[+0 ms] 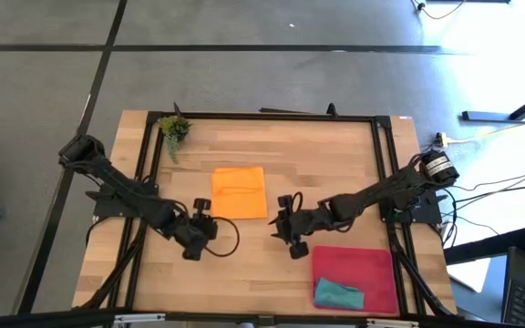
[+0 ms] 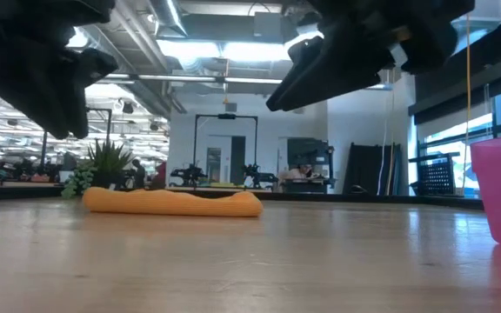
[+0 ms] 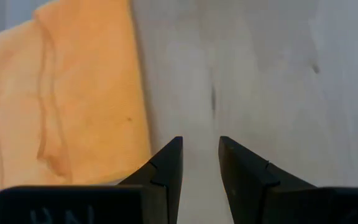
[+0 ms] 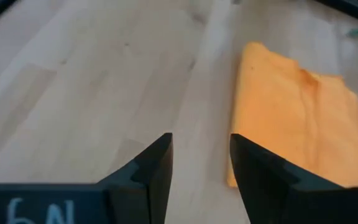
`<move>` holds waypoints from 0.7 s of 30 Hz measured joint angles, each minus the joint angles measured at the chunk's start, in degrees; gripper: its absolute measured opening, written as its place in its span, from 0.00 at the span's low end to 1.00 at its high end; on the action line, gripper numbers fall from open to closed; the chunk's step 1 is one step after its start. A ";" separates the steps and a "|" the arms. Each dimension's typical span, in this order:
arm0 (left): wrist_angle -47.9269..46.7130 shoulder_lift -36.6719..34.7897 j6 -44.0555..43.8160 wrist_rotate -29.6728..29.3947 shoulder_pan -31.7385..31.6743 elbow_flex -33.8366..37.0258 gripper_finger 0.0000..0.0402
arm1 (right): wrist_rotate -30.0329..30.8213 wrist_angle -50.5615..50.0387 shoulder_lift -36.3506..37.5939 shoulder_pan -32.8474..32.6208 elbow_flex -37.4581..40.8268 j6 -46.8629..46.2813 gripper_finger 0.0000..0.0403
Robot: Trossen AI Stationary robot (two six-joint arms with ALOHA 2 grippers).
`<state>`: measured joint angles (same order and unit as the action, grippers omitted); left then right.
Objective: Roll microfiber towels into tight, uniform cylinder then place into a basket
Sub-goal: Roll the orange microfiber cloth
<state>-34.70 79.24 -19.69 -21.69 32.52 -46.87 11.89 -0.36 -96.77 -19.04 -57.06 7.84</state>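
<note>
The orange towel (image 1: 239, 192) lies flat on the table (image 1: 335, 155) between my two tools, ahead of both and a little toward the far edge. It is not yet rolled; it is about square, with a loose fold across the top.

My left tool (image 1: 204, 226) hovers just beside the towel's near left corner, jaws parted with bare table between them, gripping nothing. My right tool (image 1: 285, 224) hangs just off the near right corner, jaws also parted and empty. Both look about equally near, so I judge either could start the roll from the near edge.

The teal towel (image 1: 338, 294) already sits bunched in the red-pink basket (image 1: 372, 260), nearer to me than my right tool.
</note>
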 joint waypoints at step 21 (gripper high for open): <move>-3.01 -0.15 -6.72 -0.12 -3.84 -0.13 0.24 | 1.04 0.93 -1.09 3.61 -0.17 0.44 0.61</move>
<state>-37.71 79.09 -26.41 -21.81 28.69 -47.00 12.93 0.57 -97.86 -15.43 -57.23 8.28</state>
